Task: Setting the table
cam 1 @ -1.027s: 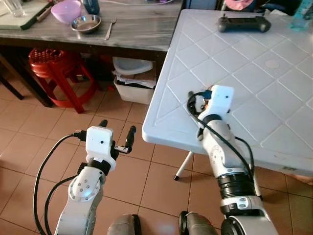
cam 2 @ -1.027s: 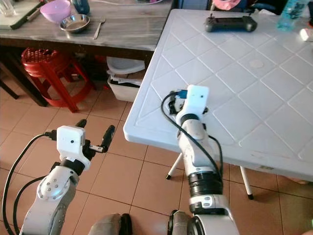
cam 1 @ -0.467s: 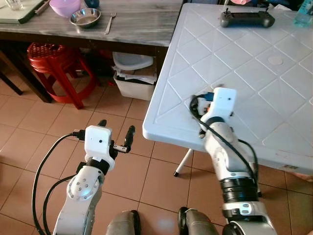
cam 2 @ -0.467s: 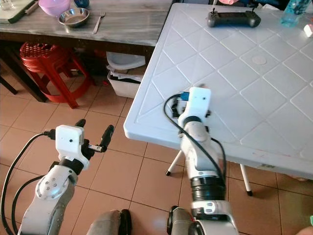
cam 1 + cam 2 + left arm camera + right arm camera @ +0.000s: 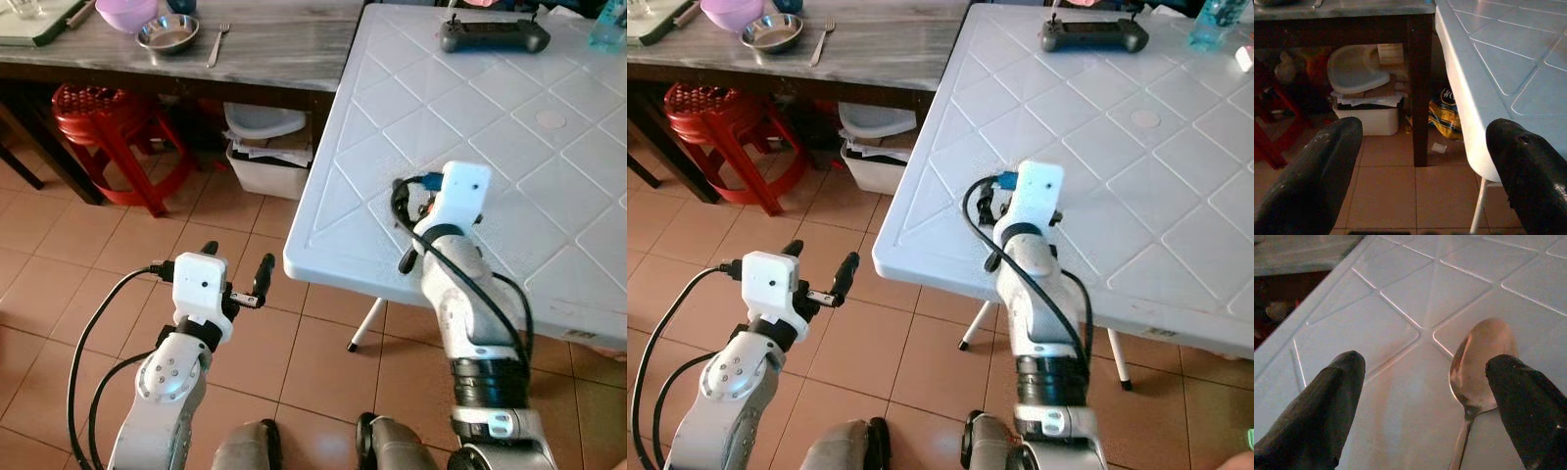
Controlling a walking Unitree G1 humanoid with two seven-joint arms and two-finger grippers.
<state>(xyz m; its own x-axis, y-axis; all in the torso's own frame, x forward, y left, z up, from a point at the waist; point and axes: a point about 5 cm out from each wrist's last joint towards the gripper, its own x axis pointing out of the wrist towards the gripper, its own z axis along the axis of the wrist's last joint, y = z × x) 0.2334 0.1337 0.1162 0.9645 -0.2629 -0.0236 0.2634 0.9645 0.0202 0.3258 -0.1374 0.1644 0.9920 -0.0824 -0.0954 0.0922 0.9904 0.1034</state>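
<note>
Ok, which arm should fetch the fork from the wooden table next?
Probably left: the left gripper hangs open over the floor on the side of the fork; the right gripper sits open by the spoon.

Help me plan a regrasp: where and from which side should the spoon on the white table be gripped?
Probably by the thin handle, from straight above. The spoon lies flat on the white table, between the right gripper's open fingers, and its bowl is wide and shallow.
</note>
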